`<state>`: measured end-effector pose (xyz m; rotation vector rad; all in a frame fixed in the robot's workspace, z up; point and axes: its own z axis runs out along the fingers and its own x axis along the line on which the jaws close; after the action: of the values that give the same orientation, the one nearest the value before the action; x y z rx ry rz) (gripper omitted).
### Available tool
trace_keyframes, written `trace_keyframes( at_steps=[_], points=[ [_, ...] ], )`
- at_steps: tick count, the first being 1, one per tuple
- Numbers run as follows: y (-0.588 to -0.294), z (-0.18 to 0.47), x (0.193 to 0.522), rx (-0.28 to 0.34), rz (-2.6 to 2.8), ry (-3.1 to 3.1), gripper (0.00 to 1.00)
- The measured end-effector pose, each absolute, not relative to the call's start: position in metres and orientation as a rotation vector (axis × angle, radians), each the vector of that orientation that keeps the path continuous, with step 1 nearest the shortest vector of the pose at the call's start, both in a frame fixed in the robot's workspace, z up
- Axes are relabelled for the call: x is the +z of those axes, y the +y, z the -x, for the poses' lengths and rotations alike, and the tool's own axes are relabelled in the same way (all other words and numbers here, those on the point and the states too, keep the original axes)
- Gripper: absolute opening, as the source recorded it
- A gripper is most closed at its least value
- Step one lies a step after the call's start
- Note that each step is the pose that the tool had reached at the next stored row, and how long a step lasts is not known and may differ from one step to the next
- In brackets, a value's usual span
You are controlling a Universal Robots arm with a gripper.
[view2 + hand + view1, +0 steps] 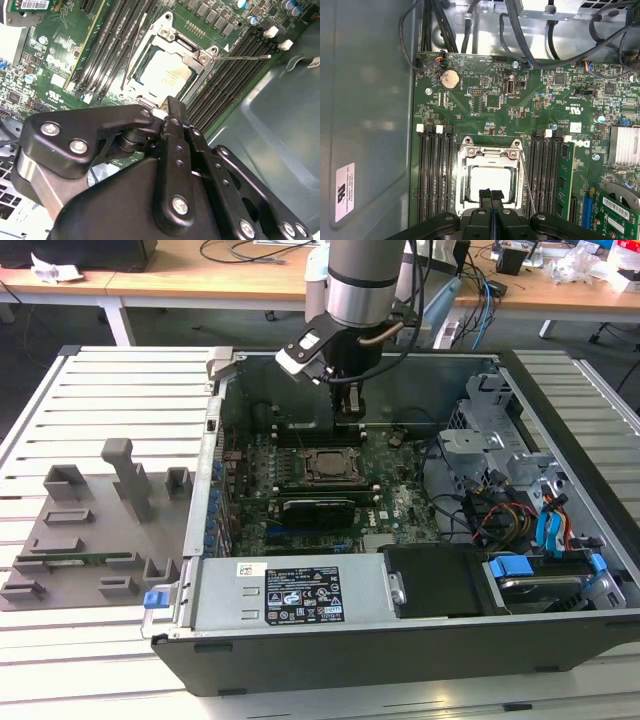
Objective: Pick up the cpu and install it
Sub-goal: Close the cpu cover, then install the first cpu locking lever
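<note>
CPU point(490, 181) is recorded lying flat in the socket point(489, 150) inside the case, directly below the gripper point(490, 194), whose fingers are closed together, nothing held, tips over one CPU edge.

Label point(302, 596) on metal cover point(225, 600), sticker point(345, 191) on case wall point(370, 100): print apparently too small, nothing readable.
</note>
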<state>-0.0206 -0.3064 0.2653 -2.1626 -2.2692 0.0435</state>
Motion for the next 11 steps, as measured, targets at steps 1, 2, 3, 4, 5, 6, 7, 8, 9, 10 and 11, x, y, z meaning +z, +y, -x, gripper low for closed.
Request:
trace_keyframes(
  at_steps=[1, 2, 3, 4, 5, 6, 7, 8, 9, 10, 11],
  points=[
    [-0.3064, 0.0206, 0.2653, 0.043, 2.163, -2.269, 0.11],
    [-0.3064, 0.0206, 0.2654, 0.044, 2.163, -2.269, 0.11],
    [-0.3064, 0.0206, 0.2655, 0.044, 2.163, -2.269, 0.11],
    [-0.3064, 0.0206, 0.2655, 0.044, 2.163, -2.269, 0.11],
    [-0.3064, 0.0206, 0.2656, 0.044, 2.163, -2.269, 0.11],
    [-0.3064, 0.0206, 0.2657, 0.044, 2.163, -2.269, 0.11],
    [-0.3064, 0.0206, 0.2657, 0.044, 2.163, -2.269, 0.11],
    [-0.3064, 0.0206, 0.2657, 0.044, 2.163, -2.269, 0.11],
    [-0.3064, 0.0206, 0.2658, 0.044, 2.162, -2.269, 0.11],
    [-0.3064, 0.0206, 0.2658, 0.044, 2.158, -2.273, 0.11],
    [-0.3064, 0.0206, 0.2659, 0.044, 2.131, -2.299, 0.11]
  ],
)
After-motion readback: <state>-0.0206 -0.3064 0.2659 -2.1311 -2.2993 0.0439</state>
